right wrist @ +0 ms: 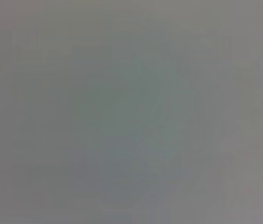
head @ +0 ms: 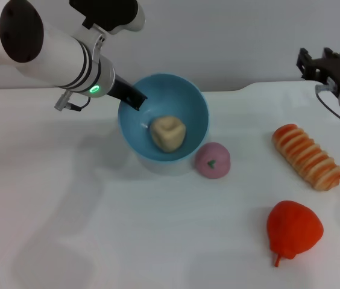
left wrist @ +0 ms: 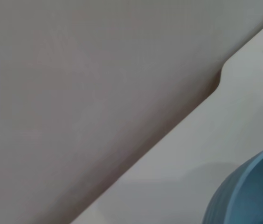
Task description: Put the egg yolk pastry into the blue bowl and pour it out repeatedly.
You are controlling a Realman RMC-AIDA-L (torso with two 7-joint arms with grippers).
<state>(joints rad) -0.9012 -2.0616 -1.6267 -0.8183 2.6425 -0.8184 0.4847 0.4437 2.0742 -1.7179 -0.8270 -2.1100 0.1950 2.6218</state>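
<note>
My left pincer [head: 135, 98] grips the rim of the tilted blue bowl [head: 188, 102], the egg yolk pastry [head: 168, 133] inside; loading looks done, pouring onto the worktop [head: 67, 211] remains. My right pincer [head: 314, 65] idles aside, its state indiscernible.

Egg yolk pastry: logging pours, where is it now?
Head view: the egg yolk pastry lies inside the tilted blue bowl, left of centre, beside the pink bun.
</note>
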